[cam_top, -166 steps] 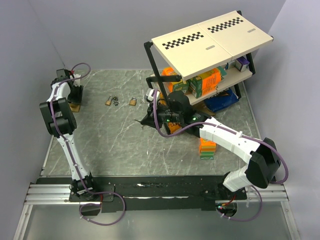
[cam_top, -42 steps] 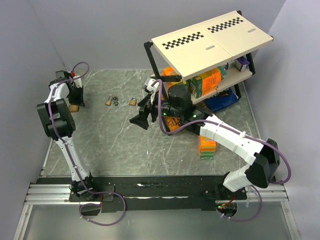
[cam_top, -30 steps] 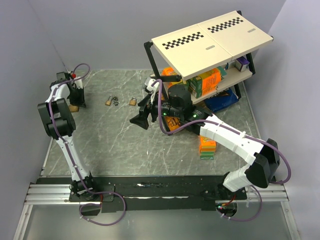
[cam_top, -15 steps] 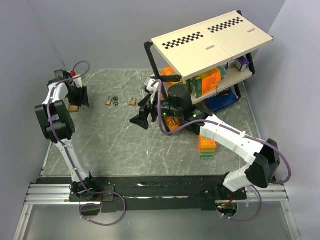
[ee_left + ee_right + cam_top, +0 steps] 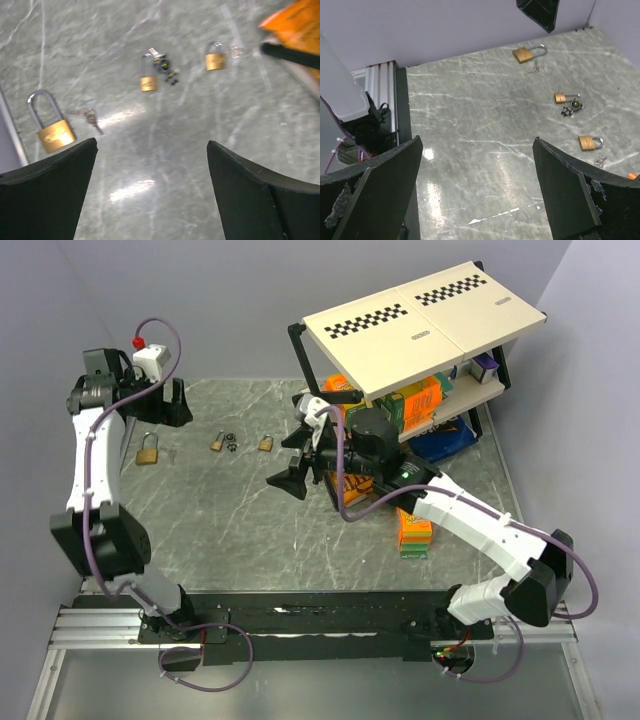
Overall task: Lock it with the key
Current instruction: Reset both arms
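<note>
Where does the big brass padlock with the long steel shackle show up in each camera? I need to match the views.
Top external: the big brass padlock lies at far left, mid-height.
Left wrist: lower left, shackle pointing up.
Right wrist: top, right of centre.
Shared landmark: the small brass padlock touching the black key bunch; it shows in all three views.
</note>
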You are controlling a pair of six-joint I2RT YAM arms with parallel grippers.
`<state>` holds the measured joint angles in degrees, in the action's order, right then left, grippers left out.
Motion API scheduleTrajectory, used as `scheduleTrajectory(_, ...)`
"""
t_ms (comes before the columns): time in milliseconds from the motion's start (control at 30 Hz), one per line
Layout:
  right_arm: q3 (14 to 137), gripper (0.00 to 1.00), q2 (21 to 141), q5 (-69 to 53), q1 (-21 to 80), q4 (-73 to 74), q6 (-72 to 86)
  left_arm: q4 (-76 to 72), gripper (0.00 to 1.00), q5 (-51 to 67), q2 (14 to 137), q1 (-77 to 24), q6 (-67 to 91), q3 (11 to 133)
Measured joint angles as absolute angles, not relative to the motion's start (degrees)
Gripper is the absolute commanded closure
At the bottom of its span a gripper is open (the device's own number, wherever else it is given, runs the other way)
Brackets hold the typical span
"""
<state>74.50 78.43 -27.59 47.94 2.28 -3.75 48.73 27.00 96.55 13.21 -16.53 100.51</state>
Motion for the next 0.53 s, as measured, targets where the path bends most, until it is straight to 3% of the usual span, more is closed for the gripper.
scheduleTrajectory(333, 65.87, 0.00, 66.54, -29.21, 47.86, 4.78, -6.11, 45.74, 0.04, 29.61, 69.38, 10.41, -11.94, 80.14)
scheduleTrajectory(533, 61.17, 0.00, 61.12, -28.99, 47.68, 7.46, -7.49, 43.97, 0.04, 28.73, 60.36, 9.32, -9.72, 70.52)
